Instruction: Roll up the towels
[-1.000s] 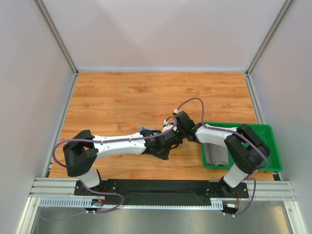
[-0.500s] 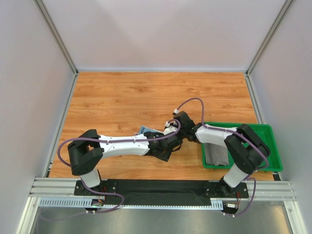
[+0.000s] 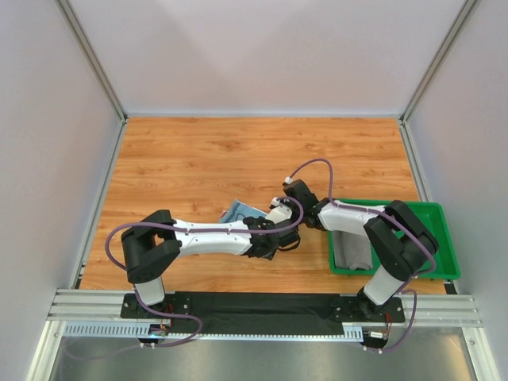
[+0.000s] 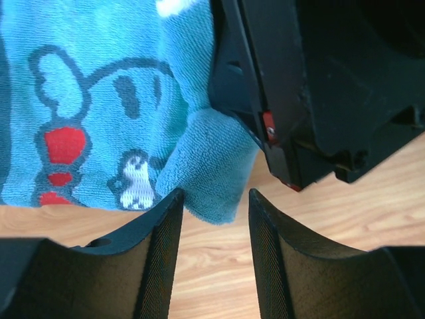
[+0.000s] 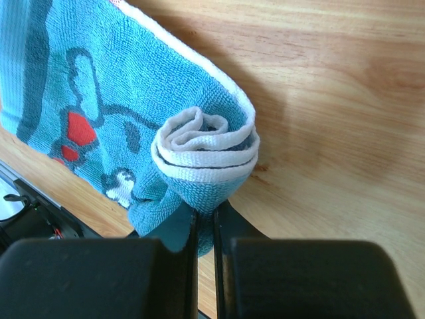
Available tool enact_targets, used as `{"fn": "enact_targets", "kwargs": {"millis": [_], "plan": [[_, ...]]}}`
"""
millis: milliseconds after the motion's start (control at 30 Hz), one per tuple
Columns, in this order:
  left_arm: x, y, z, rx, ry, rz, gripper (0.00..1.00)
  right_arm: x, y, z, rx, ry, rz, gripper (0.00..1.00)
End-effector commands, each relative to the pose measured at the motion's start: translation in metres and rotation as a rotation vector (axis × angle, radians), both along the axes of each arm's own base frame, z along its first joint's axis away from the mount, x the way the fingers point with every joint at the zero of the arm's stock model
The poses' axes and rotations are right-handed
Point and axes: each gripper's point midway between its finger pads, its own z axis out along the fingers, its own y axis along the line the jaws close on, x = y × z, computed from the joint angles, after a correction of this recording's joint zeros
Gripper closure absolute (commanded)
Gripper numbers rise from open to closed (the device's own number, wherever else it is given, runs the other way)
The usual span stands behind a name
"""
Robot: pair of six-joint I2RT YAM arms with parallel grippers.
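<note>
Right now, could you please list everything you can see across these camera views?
light blue towel: one, light blue with red and dark grey pattern and white hem, mid-table, one end rolled.
grey towel: one visible, grey, inside the green tray.
green tray: one, green, near right part of the table.
table: one, wood brown, under everything.
cables: two, purple, one along each arm.
left gripper: one, black, open, tips at a corner of the light blue towel.
right gripper: one, black, shut on the light blue towel at its rolled end.
</note>
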Motion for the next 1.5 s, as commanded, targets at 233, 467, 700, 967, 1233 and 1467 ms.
{"fn": "enact_targets", "kwargs": {"millis": [233,467,700,967,1233,1467], "plan": [[0.003,0.026,-0.04,0.188,-0.018,-0.06,0.49,-0.005,0.021,0.003,0.03,0.021,0.105,1.0],[0.003,0.037,-0.052,0.201,0.003,-0.047,0.81,-0.006,0.023,-0.003,0.028,0.048,0.124,1.0],[0.002,0.043,-0.034,0.211,0.007,-0.042,1.0,0.001,0.01,-0.005,-0.011,0.058,0.107,1.0],[0.0,0.042,0.015,0.188,0.021,0.048,1.0,0.018,-0.009,-0.01,-0.072,0.077,0.05,0.61],[-0.019,0.032,0.021,0.049,0.166,0.089,1.0,0.032,-0.018,-0.02,-0.104,0.101,0.034,0.55],[-0.025,0.042,0.016,-0.116,0.312,0.19,1.0,0.04,-0.032,-0.021,-0.129,0.108,0.012,0.53]]}}
